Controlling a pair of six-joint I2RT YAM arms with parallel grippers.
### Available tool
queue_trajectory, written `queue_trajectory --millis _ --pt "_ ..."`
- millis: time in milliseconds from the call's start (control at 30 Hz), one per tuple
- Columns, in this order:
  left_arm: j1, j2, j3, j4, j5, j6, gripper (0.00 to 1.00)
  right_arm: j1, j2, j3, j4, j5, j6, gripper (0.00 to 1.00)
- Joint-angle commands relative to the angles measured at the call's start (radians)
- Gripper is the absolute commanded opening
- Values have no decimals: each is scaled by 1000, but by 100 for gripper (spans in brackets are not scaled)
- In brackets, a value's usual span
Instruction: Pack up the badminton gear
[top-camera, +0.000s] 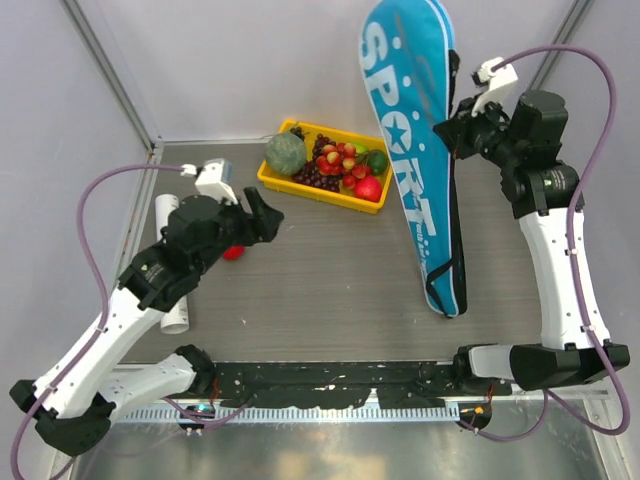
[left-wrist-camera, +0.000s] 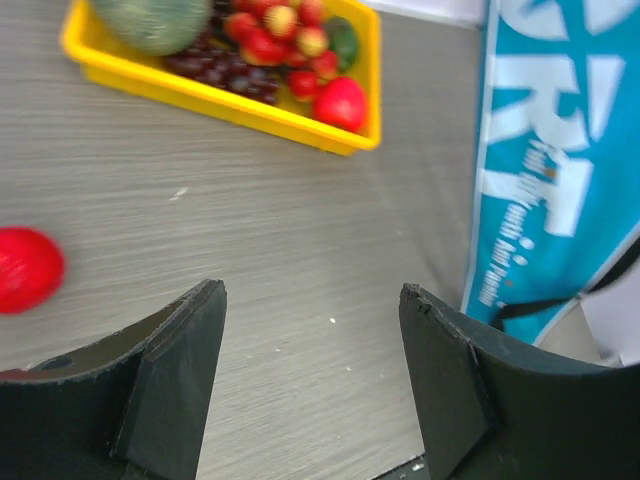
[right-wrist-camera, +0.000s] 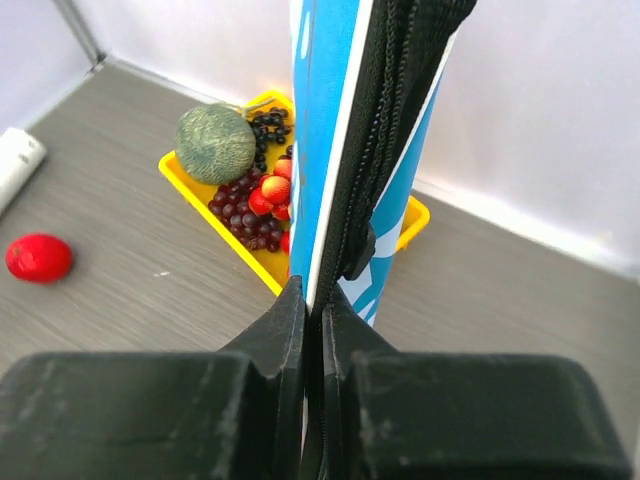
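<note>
Right claw (right-wrist-camera: 312, 300) pinched tight on the bag (top-camera: 410, 150) zip edge, propping it up; left claw (left-wrist-camera: 310, 310) stood wide open, empty. Firm hold needed for loading

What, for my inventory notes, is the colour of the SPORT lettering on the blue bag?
White, on the bag; clearest in the top external view.

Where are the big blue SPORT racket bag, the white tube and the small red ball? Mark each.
big blue SPORT racket bag (top-camera: 410, 150), top view, printed face.
white tube (top-camera: 166, 212), top view, far end.
small red ball (left-wrist-camera: 25, 268), left wrist view, its middle.
</note>
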Motion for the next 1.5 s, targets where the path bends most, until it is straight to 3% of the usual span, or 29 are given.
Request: queue_trajectory --millis 0,167,333,633,800,933,1167,1300,1467 --pt "152 -39 84 -187 -18 -79 75 93 0 93 -9 -27 -252 5" --pt "327 -21 250 -363 37 -220 78 279 -63 -11 -11 53 -440 5" --pt "439 1 399 -451 132 -321 82 435 -149 -242 120 149 -474 5" --pt "478 -39 289 -368 347 -504 84 725 -198 -532 356 450 -631 6" --pt "478 -21 204 -336 278 -500 85 765 -114 -517 402 484 -688 5" --pt "481 10 226 -350 157 -455 86 768 -50 -461 427 498 -803 5" --pt "506 65 286 -357 111 -432 86 771 75 -298 361 478 -897 5" --pt "510 65 279 -364 119 -466 87 843 55 -422 417 542 -896 5" --pt "509 7 142 -443 126 -584 87 958 33 -647 508 588 -796 5"
